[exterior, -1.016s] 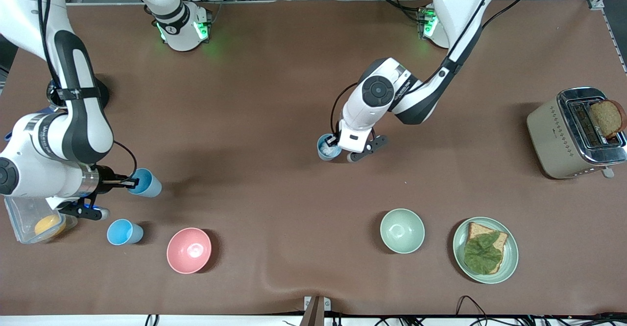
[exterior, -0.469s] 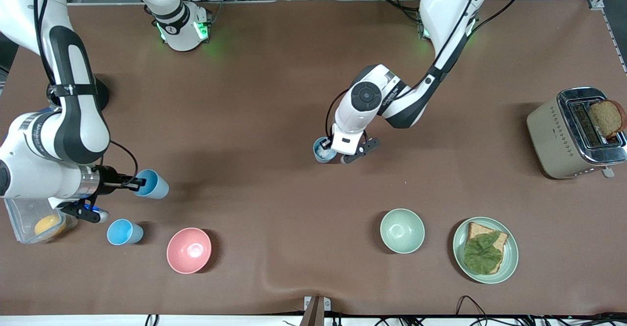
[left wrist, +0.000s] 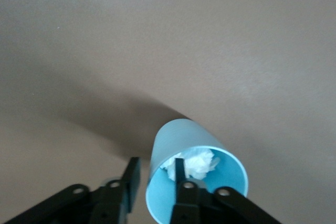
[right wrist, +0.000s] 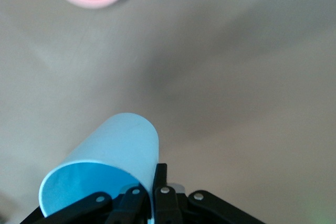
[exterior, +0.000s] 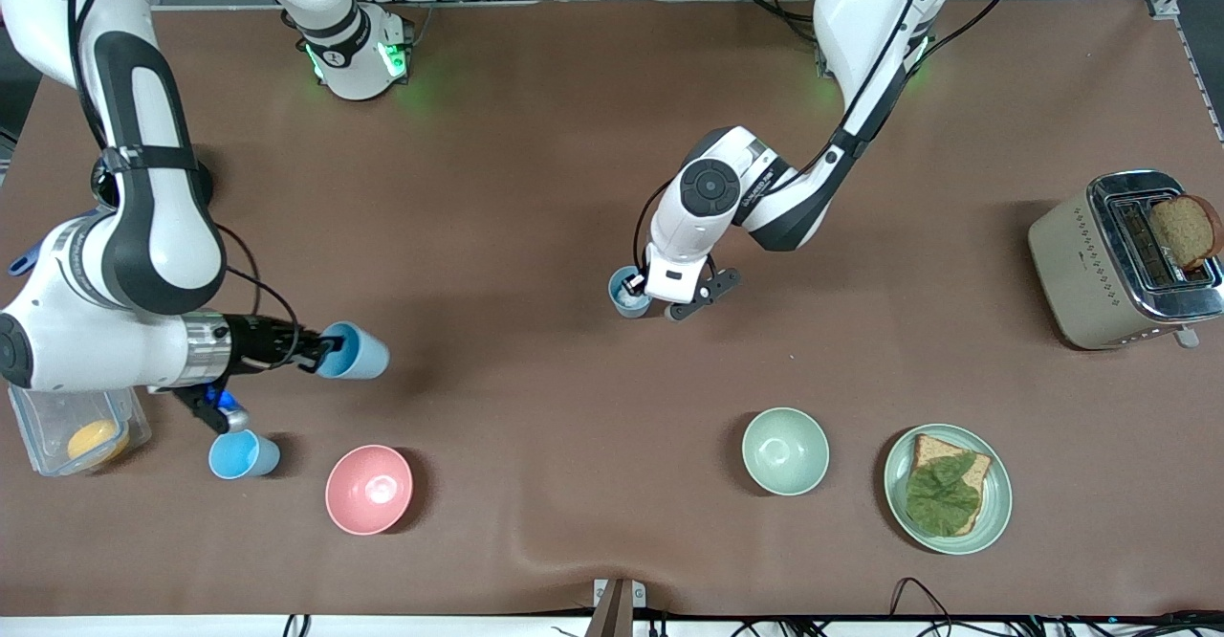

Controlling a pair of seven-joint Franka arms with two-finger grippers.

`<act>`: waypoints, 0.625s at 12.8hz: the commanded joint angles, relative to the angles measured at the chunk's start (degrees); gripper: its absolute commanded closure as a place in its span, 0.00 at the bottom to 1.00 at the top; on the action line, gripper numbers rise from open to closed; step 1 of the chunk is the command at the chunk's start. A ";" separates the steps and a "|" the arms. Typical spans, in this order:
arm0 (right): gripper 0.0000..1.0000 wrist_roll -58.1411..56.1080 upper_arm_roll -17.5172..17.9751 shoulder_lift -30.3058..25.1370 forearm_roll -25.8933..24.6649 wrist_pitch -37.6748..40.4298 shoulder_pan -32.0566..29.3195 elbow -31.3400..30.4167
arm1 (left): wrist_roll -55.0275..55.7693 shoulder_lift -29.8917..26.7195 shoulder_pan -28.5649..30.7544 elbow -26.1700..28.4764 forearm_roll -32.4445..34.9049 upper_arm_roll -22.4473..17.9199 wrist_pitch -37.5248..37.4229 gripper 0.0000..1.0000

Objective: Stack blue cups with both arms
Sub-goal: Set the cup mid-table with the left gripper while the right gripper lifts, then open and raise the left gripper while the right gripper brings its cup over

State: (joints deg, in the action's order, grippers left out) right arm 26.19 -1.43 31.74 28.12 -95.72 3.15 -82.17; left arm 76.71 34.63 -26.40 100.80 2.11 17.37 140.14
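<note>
While the right gripper hangs in the air over the brown table toward the right arm's end, its jaws are clamped on the rim of a sky-blue cup that lies tipped on its side — one finger inside the mouth, one outside, as the right wrist view shows. The left gripper is near the middle of the table, its jaws opening to let go of the wall of a paler blue cup that stands upright with something white crumpled inside. A third blue cup stands on the table just beside the pink bowl — nearer the front camera than the held sky-blue one.
</note>
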 commanded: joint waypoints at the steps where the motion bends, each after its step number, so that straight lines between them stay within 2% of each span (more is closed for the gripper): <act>1: 1.00 6.57 -0.24 -0.80 8.32 7.62 -0.69 2.10 | 2.04 -4.37 0.38 0.10 0.96 -0.40 -1.62 0.00; 4: 1.00 15.27 -0.07 -0.71 17.03 9.58 0.00 2.28 | 1.08 -12.01 4.15 0.10 3.15 -0.40 -9.07 0.00; 6: 1.00 20.98 0.55 -1.15 17.23 9.15 3.86 2.28 | -4.17 -16.85 5.74 -0.07 6.49 -0.40 -15.05 0.00; 8: 1.00 24.42 0.12 -1.42 14.88 8.71 8.86 2.45 | -14.07 -21.24 10.04 -0.16 6.68 -0.31 -19.36 0.00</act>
State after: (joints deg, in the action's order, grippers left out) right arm 46.40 -0.60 31.64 44.06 -86.50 7.48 -79.44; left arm 69.51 17.92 -19.39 99.04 7.70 16.88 124.09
